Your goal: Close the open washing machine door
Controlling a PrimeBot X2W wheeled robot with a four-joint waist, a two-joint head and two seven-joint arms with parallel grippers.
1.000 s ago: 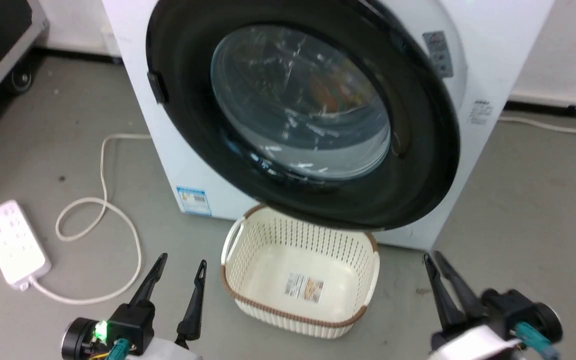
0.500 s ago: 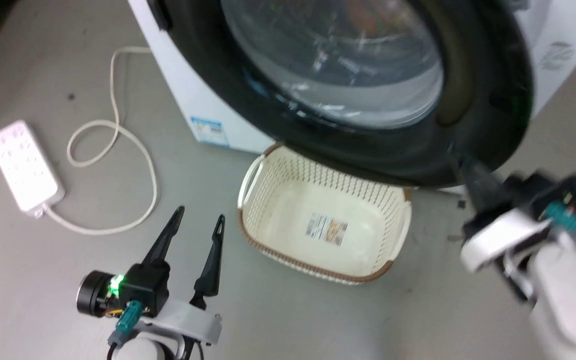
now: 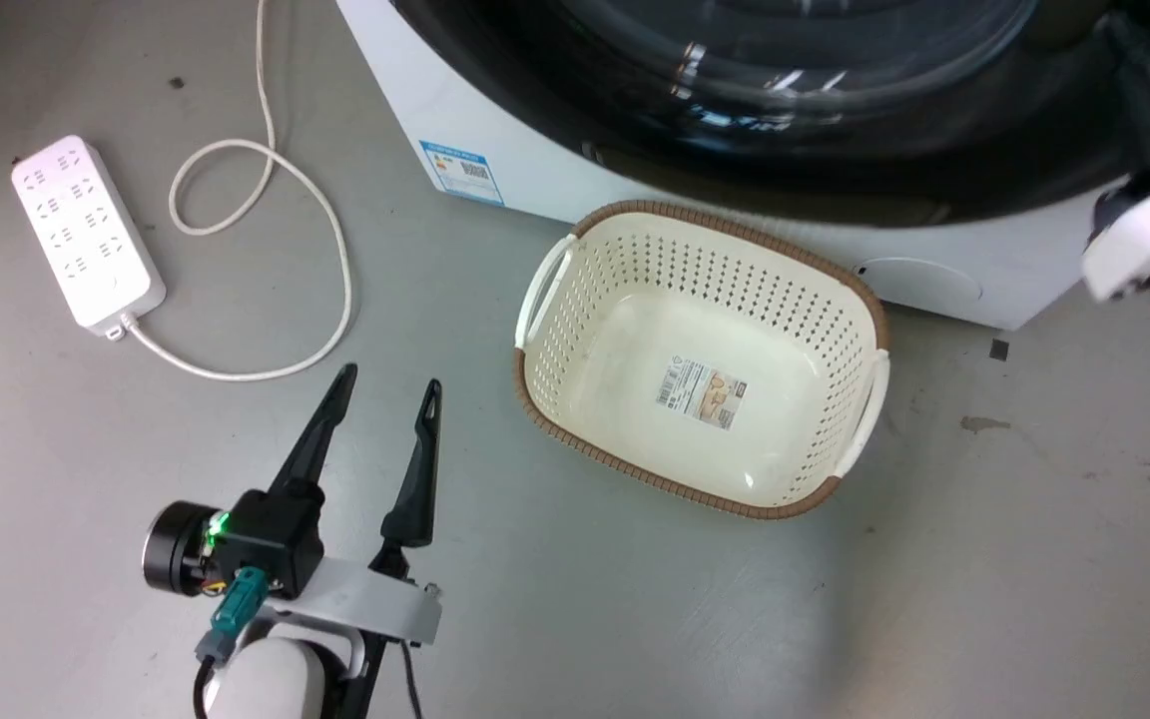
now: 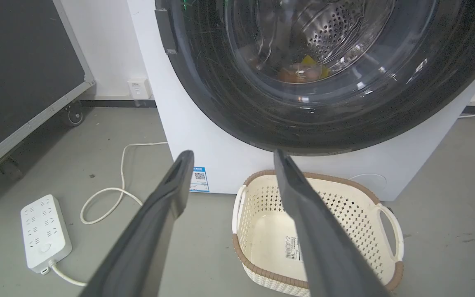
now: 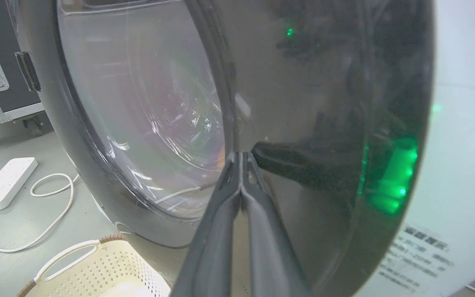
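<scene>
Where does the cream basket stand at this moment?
In the head view's centre, the cream basket stands on the floor, just before the washing machine, right of the left tool.

washing machine (image 3: 535, 170) x1 | washing machine door (image 4: 212, 95) x1 | basket (image 3: 585, 340) x1 | power strip (image 3: 86, 235) x1 | cable (image 3: 346, 275) x1 | tools x2: left tool (image 3: 388, 377), right tool (image 5: 241, 154)

Bright, even light from overhead leaves only short, soft shadows on the floor (image 3: 635, 619), and in the right wrist view it burns the inside of the basket (image 5: 97, 276) out to white at 7 o'clock. White streaks of glare cross the glass of the washing machine door (image 4: 316, 82), whose black rim mirrors a green glow at 3 o'clock in the right wrist view. That view is hazy, and the right gripper (image 5: 241, 153), close to the lens, looks soft.
</scene>
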